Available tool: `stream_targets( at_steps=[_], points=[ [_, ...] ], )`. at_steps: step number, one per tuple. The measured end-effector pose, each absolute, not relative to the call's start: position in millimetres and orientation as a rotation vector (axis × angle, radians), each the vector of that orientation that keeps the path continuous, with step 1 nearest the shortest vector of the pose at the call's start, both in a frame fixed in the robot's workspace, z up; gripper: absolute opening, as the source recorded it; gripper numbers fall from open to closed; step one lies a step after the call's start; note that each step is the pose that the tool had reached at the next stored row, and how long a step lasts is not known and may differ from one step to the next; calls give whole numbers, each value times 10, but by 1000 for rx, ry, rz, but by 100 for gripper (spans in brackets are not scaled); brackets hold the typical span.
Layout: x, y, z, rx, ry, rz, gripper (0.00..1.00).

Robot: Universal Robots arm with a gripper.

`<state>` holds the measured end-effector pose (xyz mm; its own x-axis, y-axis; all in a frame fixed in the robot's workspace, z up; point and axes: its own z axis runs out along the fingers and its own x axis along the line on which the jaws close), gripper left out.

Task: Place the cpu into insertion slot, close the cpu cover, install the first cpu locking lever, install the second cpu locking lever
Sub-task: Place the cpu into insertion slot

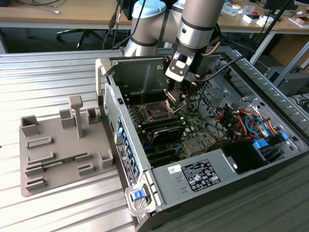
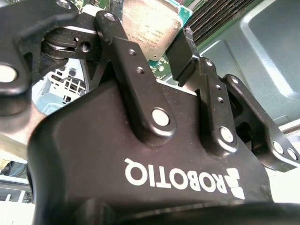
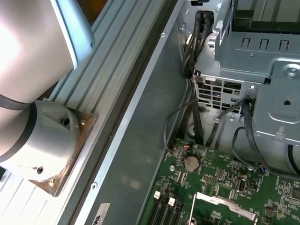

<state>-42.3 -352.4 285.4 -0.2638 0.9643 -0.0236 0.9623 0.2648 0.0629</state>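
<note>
The claw clamped the cpu by two edges; the claw body hid part of it. The cpu hung near the insertion slot, inside the open computer case.

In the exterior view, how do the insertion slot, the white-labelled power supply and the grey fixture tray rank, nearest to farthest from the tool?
The tool holds the cpu.
1. insertion slot, just beneath the tool.
2. power supply, in the case, toward the camera.
3. grey fixture tray, outside the case, on the exterior view's left.
</note>
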Motion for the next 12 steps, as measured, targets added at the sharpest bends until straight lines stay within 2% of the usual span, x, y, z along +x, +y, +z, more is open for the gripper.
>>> stream_targets(
  at_steps=[12],
  points=[
    [-423,-3524,2848,1911,2420,53,54]
  ],
)
